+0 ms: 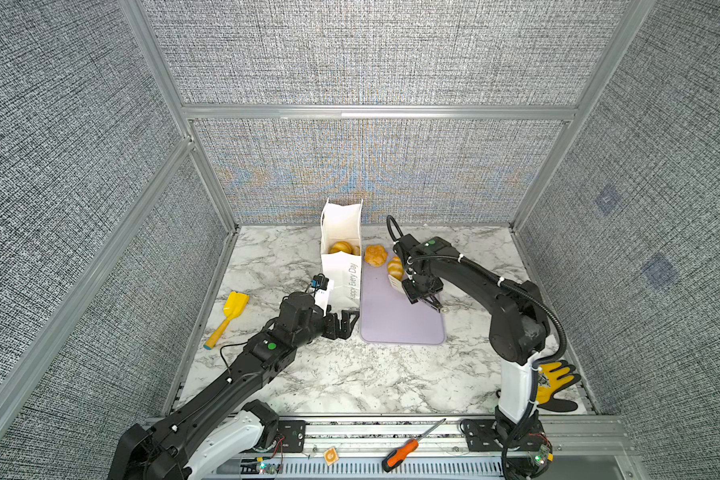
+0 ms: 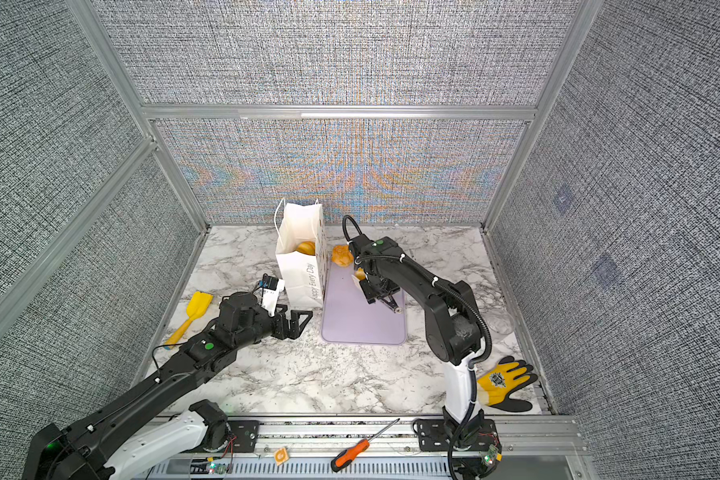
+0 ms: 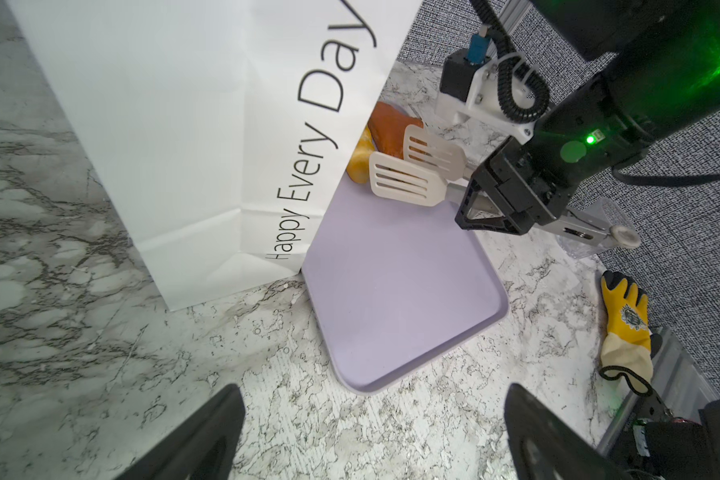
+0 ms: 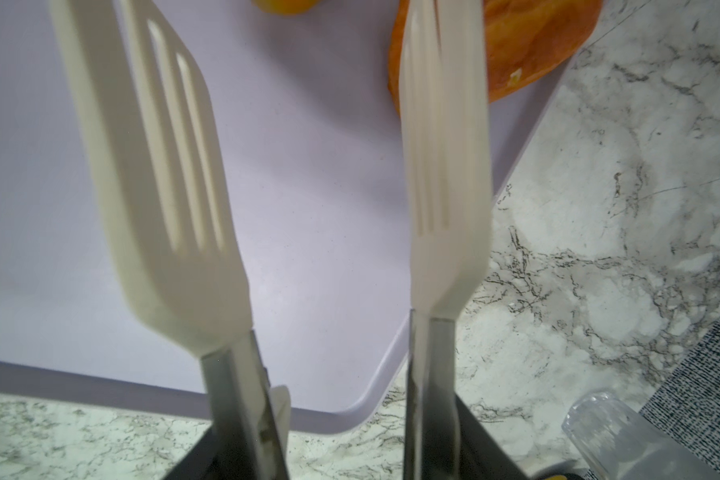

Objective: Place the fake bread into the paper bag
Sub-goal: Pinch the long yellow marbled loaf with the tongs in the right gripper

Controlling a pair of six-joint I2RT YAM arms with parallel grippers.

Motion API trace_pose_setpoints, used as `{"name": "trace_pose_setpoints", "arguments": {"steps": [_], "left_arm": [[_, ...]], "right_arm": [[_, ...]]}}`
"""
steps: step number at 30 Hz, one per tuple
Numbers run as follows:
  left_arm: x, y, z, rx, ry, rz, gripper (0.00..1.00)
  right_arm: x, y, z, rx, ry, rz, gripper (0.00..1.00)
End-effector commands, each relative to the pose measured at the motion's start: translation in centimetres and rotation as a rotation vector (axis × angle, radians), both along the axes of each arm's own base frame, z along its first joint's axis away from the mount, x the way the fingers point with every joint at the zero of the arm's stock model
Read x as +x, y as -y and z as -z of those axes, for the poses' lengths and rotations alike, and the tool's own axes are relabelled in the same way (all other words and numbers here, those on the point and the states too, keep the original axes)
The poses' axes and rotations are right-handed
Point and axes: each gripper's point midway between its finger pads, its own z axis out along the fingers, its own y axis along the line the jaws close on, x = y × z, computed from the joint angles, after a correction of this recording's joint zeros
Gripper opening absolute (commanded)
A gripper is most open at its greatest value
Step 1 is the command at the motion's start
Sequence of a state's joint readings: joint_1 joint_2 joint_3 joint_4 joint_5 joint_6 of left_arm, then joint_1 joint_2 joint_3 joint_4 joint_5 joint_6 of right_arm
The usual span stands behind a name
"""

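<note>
The white paper bag (image 1: 341, 276) (image 2: 300, 274) (image 3: 184, 124) stands open at the back with golden fake bread (image 1: 341, 247) (image 2: 306, 248) inside. On the far end of the lilac tray (image 1: 395, 320) (image 3: 391, 291) lie a round orange-brown pastry (image 1: 376, 255) (image 4: 533, 41) and a golden croissant (image 1: 395, 268) (image 3: 360, 162). My right gripper (image 1: 422, 293) (image 4: 341, 436) is shut on tongs (image 1: 395, 283) (image 3: 408, 178) (image 4: 159, 166). Their white slotted heads stand apart, empty, just short of the croissant. My left gripper (image 1: 346, 322) (image 3: 371, 395) is open and empty, low by the bag's near side.
A yellow scoop (image 1: 227, 318) lies left of the bag. A yellow glove (image 1: 555, 384) lies by the right arm's base, with a clear cup (image 2: 499, 322) near it. A screwdriver (image 1: 404, 451) rests on the front rail. Grey walls enclose three sides.
</note>
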State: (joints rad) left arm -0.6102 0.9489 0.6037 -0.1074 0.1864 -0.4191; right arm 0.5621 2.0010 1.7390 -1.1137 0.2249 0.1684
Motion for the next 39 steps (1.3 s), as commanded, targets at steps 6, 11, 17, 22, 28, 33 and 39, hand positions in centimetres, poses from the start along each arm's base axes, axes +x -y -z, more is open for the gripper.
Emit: {"name": "trace_pose_setpoints", "arguments": {"steps": [6, 11, 17, 22, 28, 33, 39], "left_arm": [[-0.2, 0.5, -0.5, -0.004, 0.03, 0.037, 0.99], [-0.3, 0.5, -0.3, 0.002, 0.036, 0.048, 0.99], [-0.6, 0.3, -0.1, 0.009, 0.049, 0.059, 0.99], [-0.7, 0.0, -0.5, 0.017, 0.072, 0.057, 0.99], [-0.8, -0.3, -0.9, 0.024, 0.09, 0.051, 0.99], [-0.8, -0.4, -1.2, 0.019, 0.101, 0.047, 0.99], [-0.8, -0.4, -1.4, 0.013, 0.1, 0.047, 0.99]], "right_arm": [[1.5, -1.4, 0.5, 0.018, 0.004, 0.082, 0.59], [2.7, -1.9, 1.0, 0.005, 0.006, 0.11, 0.59], [3.6, -2.1, 1.3, -0.029, -0.002, 0.122, 0.59], [3.7, -1.8, 2.4, -0.075, -0.037, 0.114, 0.58], [3.3, -1.2, 3.5, -0.122, -0.085, 0.092, 0.53], [1.9, -1.0, 3.4, -0.134, -0.107, 0.064, 0.46], [-0.5, -0.9, 1.8, -0.131, -0.102, 0.028, 0.43]]}}
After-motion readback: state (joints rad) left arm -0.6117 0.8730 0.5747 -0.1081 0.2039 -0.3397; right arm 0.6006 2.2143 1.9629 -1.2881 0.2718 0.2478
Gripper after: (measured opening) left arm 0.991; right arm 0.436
